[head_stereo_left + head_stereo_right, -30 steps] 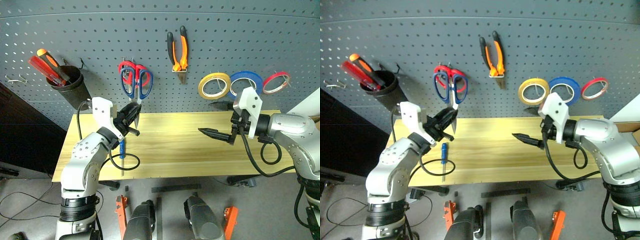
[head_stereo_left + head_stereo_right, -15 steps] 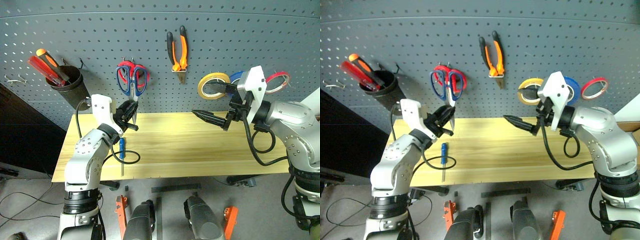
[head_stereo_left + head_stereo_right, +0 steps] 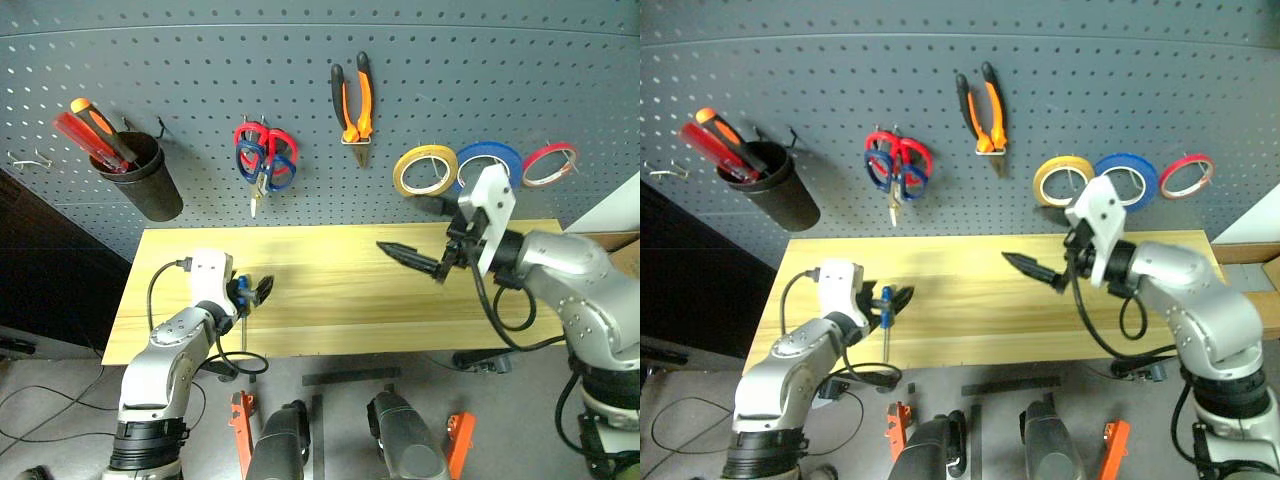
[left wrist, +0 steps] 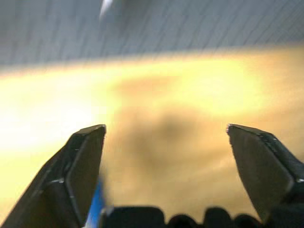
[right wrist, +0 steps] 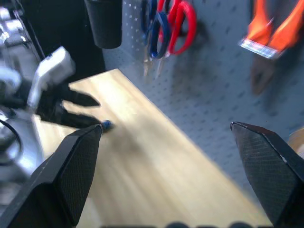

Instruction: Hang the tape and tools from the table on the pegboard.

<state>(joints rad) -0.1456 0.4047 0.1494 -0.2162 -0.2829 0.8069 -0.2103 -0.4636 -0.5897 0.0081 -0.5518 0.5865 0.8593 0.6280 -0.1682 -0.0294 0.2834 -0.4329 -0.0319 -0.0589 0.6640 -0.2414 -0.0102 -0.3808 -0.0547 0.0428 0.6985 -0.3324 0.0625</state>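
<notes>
Your left gripper (image 3: 262,289) hangs with fingers spread over the blue-handled screwdriver (image 3: 243,300), which lies by the table's (image 3: 330,300) near-left edge. That is the last tool down, so I'd judge the pickup is in hand: lower and close on the handle. Your right gripper (image 3: 412,259) hovers released mid-table. On the pegboard (image 3: 200,60) hang the scissors (image 3: 266,168), pliers (image 3: 355,100) and red tape (image 3: 551,163).

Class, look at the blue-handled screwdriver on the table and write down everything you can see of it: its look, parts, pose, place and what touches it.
The blue-handled screwdriver is small, with a bright blue handle and a thin metal shaft. It lies flat on the light wooden table near its left front edge, handle toward the pegboard and shaft pointing at the front edge. The open left gripper is low at its handle; whether it touches cannot be told. A black cable loops by the tip.
</notes>
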